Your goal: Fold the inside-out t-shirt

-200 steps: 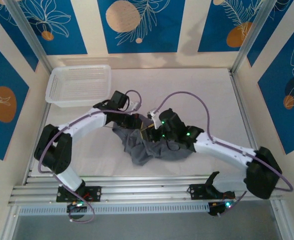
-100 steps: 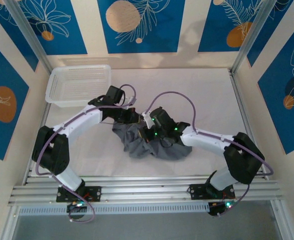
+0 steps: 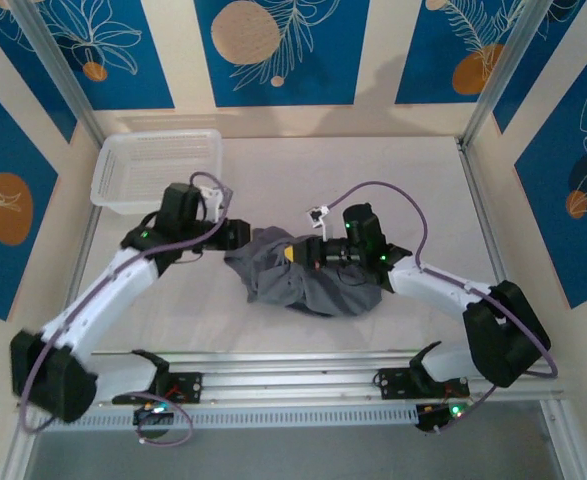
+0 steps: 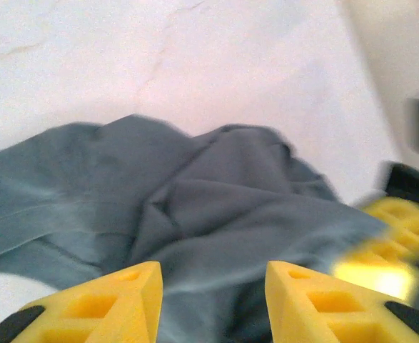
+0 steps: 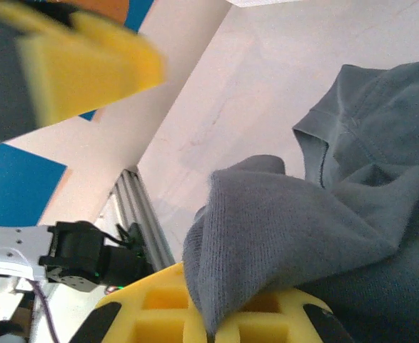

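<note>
At table (image 3: 423, 190) centre: crumpled t-shirt (image 3: 313, 285) just ahead of left gripper (image 4: 213, 275), jaws parted; right gripper (image 5: 227, 307) clamped on its fold, nearer.

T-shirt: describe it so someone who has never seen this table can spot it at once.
Find the white table inside the blue-and-cream walls. Near its middle lies a crumpled heap of cloth, the t-shirt. It is dark slate grey and soft, unlike the white plastic basket in the far left corner.
</note>
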`<action>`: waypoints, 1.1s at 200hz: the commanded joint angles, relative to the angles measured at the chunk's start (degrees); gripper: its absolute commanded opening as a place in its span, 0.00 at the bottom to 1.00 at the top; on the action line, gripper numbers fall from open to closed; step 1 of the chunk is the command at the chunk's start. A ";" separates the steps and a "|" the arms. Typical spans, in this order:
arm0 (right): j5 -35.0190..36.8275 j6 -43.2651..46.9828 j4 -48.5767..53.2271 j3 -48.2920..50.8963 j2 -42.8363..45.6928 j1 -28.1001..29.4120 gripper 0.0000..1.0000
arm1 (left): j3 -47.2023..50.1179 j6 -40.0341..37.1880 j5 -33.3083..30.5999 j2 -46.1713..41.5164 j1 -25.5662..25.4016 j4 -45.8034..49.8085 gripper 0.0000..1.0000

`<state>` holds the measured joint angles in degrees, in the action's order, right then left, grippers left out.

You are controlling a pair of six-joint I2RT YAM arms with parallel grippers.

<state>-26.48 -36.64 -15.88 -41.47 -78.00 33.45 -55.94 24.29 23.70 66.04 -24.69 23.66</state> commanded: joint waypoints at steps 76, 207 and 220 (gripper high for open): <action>-5.51 -3.51 -2.09 -2.28 -0.92 0.03 0.01 | 2.90 -6.25 18.04 11.62 -5.95 -16.86 0.47; -0.65 -4.21 2.24 6.56 -0.23 -7.17 0.08 | -1.39 4.53 16.64 1.06 -2.30 -16.80 0.00; -1.34 -4.30 1.84 7.46 -0.02 -7.17 0.08 | -2.06 4.40 16.67 1.33 -2.31 -15.69 0.00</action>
<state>-26.92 -40.93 -15.03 -35.59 -78.87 26.24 -55.48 26.96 38.79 67.64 -27.42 7.62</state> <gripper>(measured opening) 0.081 0.043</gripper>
